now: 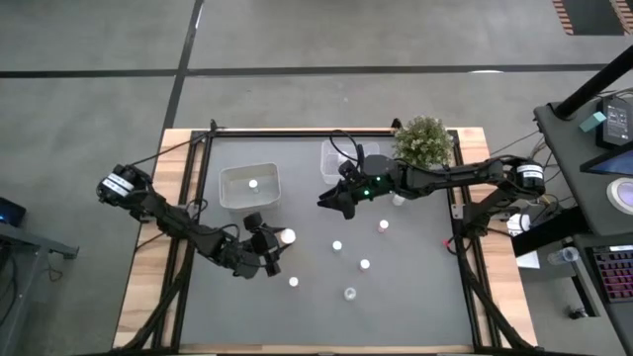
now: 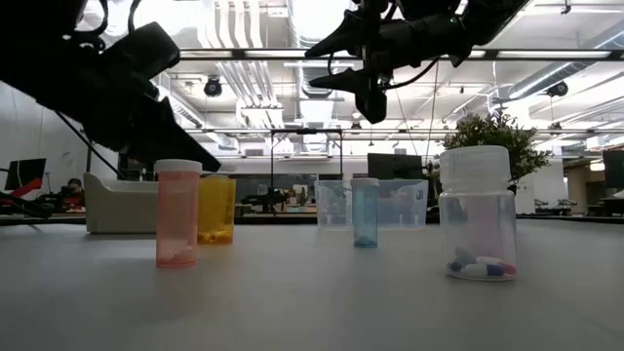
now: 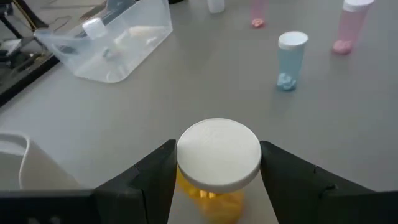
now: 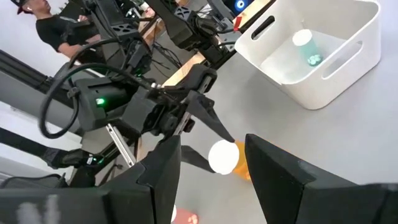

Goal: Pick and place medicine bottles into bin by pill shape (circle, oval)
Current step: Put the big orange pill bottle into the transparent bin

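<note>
- High view: the left gripper [image 1: 280, 247] is sitting at the left centre of the table [image 1: 415, 297], its fingers flanking a white-capped orange bottle [image 1: 287, 237]. The right gripper [image 1: 331, 203] is hovering near the table's middle, just in front of the clear bin [image 1: 334, 158] and beside the white bin [image 1: 249, 186], which is holding one bottle. Other bottles [image 1: 337, 246] are standing scattered on the mat (four or five caps are countable), and a potted plant [image 1: 423, 140] is standing at the far right corner.
- Low view: a pink bottle [image 2: 177, 213], the orange bottle [image 2: 215, 209], a blue bottle [image 2: 365, 212] and a clear bottle with capsules [image 2: 477, 213] are standing upright on the table. The left gripper's dark mass is looming over the pink and orange ones.
- Left wrist view: the left fingers [image 3: 144, 180] are sitting close on either side of the orange bottle [image 3: 217, 162]; whether they are actually pressing it cannot be told.
- Right wrist view: the right fingers [image 4: 277, 168] are partly open and holding nothing, raised above the table.
</note>
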Motion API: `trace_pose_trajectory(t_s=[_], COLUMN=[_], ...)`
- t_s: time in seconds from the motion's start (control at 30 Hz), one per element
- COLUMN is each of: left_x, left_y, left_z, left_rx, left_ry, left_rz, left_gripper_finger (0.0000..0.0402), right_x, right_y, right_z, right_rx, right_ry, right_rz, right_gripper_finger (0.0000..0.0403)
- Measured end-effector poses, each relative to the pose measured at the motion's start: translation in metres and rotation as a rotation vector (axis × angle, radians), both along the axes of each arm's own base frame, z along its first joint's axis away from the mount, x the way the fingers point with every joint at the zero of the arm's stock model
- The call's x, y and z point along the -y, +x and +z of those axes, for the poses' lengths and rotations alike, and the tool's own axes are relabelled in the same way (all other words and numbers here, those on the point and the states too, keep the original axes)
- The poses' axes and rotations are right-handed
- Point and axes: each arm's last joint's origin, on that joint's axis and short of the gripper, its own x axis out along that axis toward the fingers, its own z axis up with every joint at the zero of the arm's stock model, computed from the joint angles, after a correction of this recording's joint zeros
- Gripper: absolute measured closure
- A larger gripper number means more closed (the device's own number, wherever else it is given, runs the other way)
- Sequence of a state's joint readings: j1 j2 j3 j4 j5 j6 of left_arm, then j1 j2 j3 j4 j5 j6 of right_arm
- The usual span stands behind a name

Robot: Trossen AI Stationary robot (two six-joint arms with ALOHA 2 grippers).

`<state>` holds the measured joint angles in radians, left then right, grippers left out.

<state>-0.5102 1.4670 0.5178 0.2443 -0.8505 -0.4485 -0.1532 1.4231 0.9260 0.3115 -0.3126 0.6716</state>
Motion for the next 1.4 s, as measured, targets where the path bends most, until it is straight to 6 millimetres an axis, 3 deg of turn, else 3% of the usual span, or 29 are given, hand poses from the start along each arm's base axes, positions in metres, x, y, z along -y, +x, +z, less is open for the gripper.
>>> trace_pose_trajectory(t_s=[1.4], left_x=[-0.001], left_y=[0.003], left_z=[-0.014], left_rx=[0.046], left_ry=[-0.028], left_rz=[0.047], left_gripper_finger=[0.0197], right_x=[0.000], right_y=[0.000], right_z=[-0.001], right_rx=[0.007], right_ry=[-0.036], right_rz=[0.004], right_gripper_finger=[0.0229])
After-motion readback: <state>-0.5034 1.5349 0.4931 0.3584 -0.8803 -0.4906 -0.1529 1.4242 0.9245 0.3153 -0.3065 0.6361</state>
